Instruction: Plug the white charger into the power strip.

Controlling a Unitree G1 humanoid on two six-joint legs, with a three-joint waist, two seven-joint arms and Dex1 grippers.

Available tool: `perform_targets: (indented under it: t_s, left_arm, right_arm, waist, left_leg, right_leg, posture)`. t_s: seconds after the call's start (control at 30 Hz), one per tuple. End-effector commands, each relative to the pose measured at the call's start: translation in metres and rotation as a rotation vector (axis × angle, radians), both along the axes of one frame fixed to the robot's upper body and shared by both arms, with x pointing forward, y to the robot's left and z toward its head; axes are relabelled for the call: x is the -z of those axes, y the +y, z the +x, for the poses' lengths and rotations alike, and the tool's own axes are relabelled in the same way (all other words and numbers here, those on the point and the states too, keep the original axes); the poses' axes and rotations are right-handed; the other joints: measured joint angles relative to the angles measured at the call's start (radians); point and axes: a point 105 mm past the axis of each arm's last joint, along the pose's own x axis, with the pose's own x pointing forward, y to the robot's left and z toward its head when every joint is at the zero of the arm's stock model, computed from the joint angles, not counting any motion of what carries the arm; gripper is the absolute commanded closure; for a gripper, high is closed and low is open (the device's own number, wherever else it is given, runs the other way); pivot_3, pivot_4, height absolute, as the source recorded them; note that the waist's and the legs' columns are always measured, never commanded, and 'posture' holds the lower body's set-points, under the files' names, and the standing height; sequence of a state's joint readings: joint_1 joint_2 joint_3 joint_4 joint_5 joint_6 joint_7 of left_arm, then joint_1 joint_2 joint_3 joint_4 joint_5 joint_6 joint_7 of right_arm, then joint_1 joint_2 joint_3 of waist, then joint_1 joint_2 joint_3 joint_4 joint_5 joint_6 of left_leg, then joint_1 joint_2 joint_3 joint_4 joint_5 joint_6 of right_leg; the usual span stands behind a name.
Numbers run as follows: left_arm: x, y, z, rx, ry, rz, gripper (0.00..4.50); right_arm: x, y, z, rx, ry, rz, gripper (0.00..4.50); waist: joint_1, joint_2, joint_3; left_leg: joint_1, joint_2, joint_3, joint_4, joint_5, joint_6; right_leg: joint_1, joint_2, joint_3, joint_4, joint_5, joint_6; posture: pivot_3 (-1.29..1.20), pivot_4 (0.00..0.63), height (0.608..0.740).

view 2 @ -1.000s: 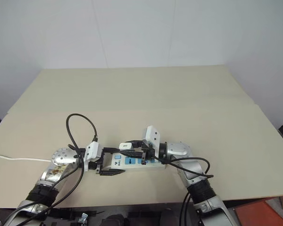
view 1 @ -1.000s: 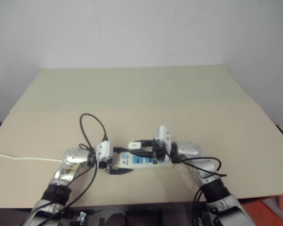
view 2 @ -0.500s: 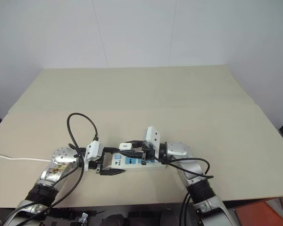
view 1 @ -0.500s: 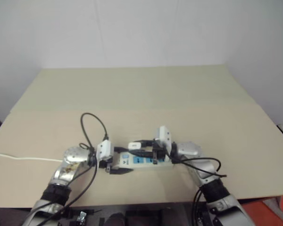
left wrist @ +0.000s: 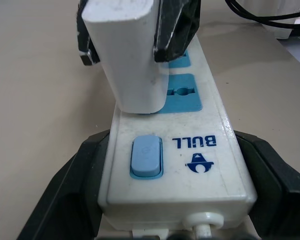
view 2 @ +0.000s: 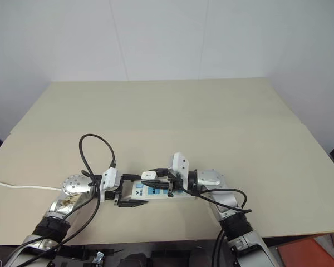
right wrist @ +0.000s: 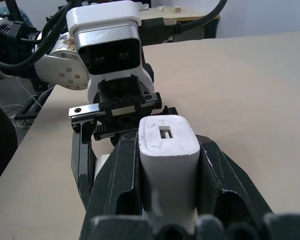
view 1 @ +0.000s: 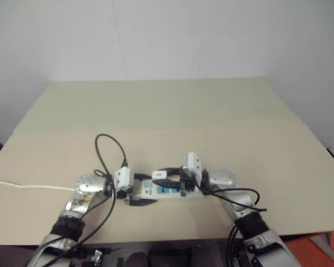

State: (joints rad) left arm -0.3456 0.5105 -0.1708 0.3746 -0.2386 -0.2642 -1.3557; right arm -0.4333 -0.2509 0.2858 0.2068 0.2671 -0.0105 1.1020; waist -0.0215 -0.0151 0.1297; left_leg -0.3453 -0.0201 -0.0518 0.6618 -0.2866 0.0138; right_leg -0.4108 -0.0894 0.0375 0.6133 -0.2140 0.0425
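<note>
On the tan table (view 1: 172, 117), power strip (view 2: 156, 191) lies flat, long axis left-right.
Left gripper (left wrist: 155, 200) clamps its switch end; right gripper (right wrist: 167, 165) clenches the upright white charger (left wrist: 130, 55) over the first socket.

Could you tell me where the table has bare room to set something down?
The table is bare from the power strip to the far wall and out to its right edge. The near middle is crowded: both grippers, strip, white charger and white cable.
</note>
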Motion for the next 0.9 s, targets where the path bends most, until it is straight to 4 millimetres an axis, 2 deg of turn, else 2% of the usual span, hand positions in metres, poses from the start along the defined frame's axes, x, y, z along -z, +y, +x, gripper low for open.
perform_targets:
  t_s: [0.03,0.1,0.2,0.43,0.53,0.63,0.9]
  left_arm:
    - [0.009,0.006,0.000,-0.015,0.012,0.031,1.18]
    - [0.010,0.006,0.000,-0.016,0.012,0.032,1.18]
    - [0.013,0.007,-0.001,-0.021,0.014,0.032,1.18]
    - [0.015,0.010,-0.001,-0.030,0.015,0.032,1.18]
    - [0.015,0.012,0.001,-0.034,0.014,0.034,1.18]
    - [0.016,0.015,0.002,-0.040,0.012,0.037,1.18]
    - [0.019,0.022,0.002,-0.057,0.011,0.044,1.18]
  right_arm:
    - [0.009,-0.003,0.004,0.011,0.005,-0.040,3.39]
    - [0.014,-0.005,0.003,0.007,0.011,-0.050,3.39]
    - [0.036,-0.023,0.001,0.027,0.048,-0.124,3.39]
    - [0.061,-0.047,0.003,0.070,0.107,-0.214,3.39]
    - [0.073,-0.054,0.003,0.080,0.161,-0.259,3.39]
    - [0.081,-0.060,0.006,0.104,0.206,-0.284,3.39]
    - [0.094,-0.072,0.001,0.094,0.261,-0.349,3.39]
  waist:
    - [-0.001,0.000,0.000]
    - [-0.002,0.000,0.000]
    - [-0.002,0.001,0.000]
    - [0.004,0.003,-0.004]
    - [0.006,0.004,-0.004]
    - [0.005,0.005,-0.005]
    - [0.004,0.006,-0.017]
  left_leg:
    - [0.003,0.000,0.000,0.000,0.000,0.000]
    - [0.010,0.000,0.000,-0.001,0.000,0.001]
    - [0.010,0.000,0.000,-0.001,0.000,0.001]
    - [0.010,0.000,-0.001,-0.001,0.000,0.001]
    - [0.015,0.000,0.000,-0.001,-0.001,0.001]
    - [0.023,0.000,0.000,-0.001,-0.002,0.002]
    - [0.025,0.000,-0.002,-0.002,-0.002,0.003]
  right_leg:
    - [0.004,0.000,0.000,-0.001,0.000,0.000]
    - [0.010,0.000,0.000,-0.002,-0.001,0.000]
    - [0.010,0.000,0.000,-0.001,-0.001,0.000]
    - [0.011,0.000,0.000,-0.002,-0.001,0.000]
    - [0.017,0.000,0.000,-0.003,-0.001,0.001]
    - [0.025,-0.001,0.000,-0.003,-0.004,0.001]
    - [0.025,0.000,0.001,-0.003,-0.004,0.002]
  posture:
    - [0.00,0.150,0.740]
    - [0.00,0.150,0.740]
    - [0.00,0.150,0.740]
    - [0.00,0.150,0.740]
    - [0.00,0.150,0.740]
    - [0.00,0.150,0.740]
    - [0.00,0.150,0.740]
